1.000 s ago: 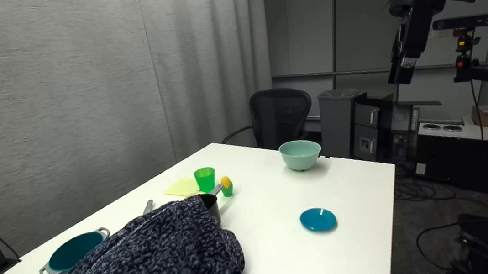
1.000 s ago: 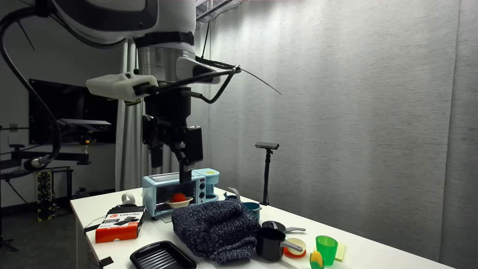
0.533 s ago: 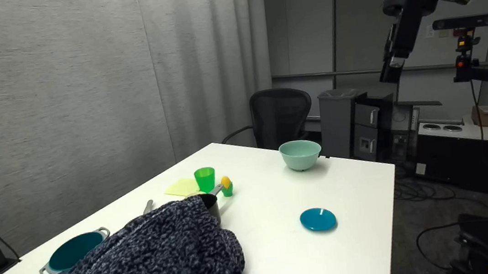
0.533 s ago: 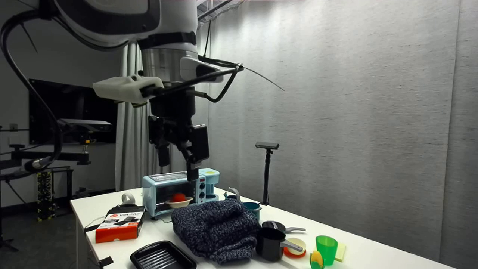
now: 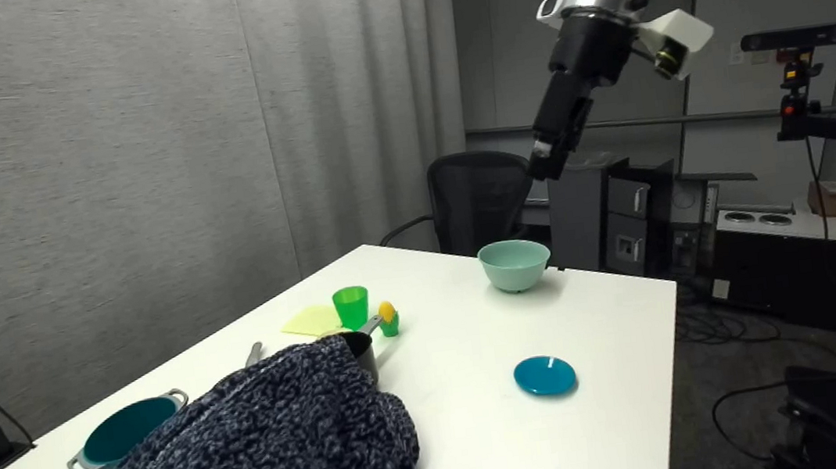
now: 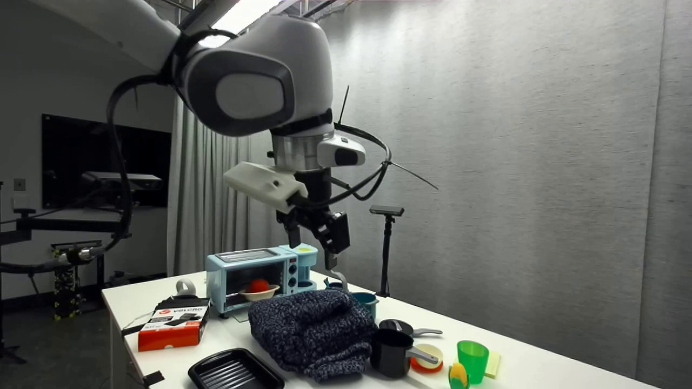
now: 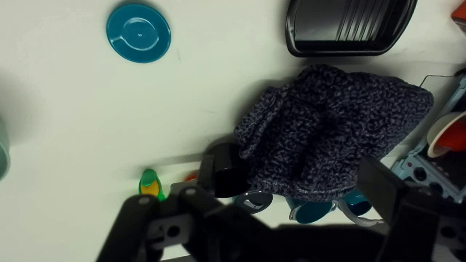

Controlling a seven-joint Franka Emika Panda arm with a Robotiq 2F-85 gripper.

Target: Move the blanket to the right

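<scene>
The blanket is a dark navy, speckled knit bundle, folded in a heap on the white table. It shows in both exterior views (image 5: 269, 448) (image 6: 313, 329) and fills the middle of the wrist view (image 7: 335, 123). My gripper (image 6: 312, 250) hangs above the table, higher than the blanket and apart from it. In the wrist view my gripper (image 7: 291, 174) stands open, its fingers wide apart with nothing between them. The blanket's lower edge shows beyond the gap. In an exterior view the gripper (image 5: 552, 152) is seen edge-on, high over the far side.
A black pot (image 6: 386, 359) touches or nearly touches the blanket. A teal pot (image 5: 133, 428) stands behind it. A black grill tray (image 6: 236, 370), a light-blue toaster oven (image 6: 243, 278) and a Velcro box (image 6: 170, 335) stand nearby. A blue plate (image 5: 544, 376) and mint bowl (image 5: 514, 264) lie farther off.
The arm has swung over the table, moving left in an exterior view and right and slightly down in another. The gripper stays open. The blanket has not moved.
</scene>
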